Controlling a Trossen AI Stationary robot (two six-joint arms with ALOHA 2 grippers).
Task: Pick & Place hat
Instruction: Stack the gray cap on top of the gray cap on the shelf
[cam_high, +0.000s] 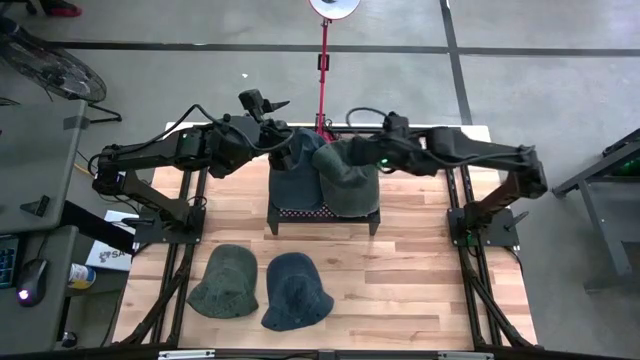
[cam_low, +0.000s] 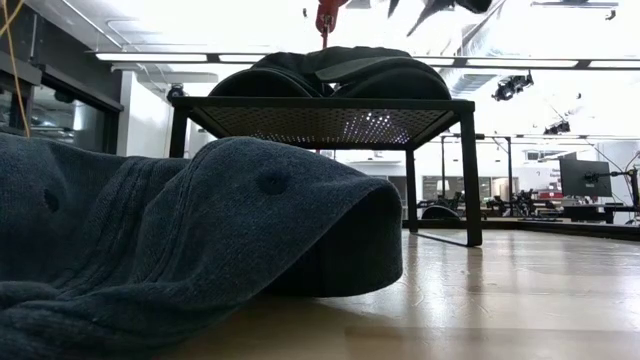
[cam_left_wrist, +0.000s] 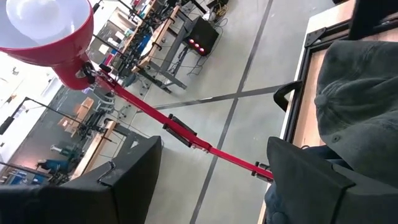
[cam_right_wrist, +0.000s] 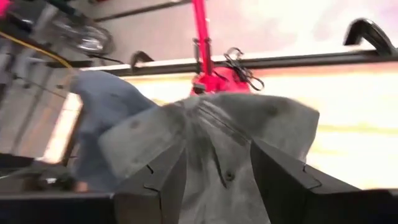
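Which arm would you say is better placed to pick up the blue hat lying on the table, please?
Neither is close; both grippers hover over the rack. The right gripper is busy releasing the green hat, so the open left gripper seems freer for the blue hat.

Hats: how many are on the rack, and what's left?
Two hats lie on the black rack: a blue hat and a green hat. The right gripper is open around the green one's fabric; the left gripper hovers open nearby. Two more hats wait on the table.
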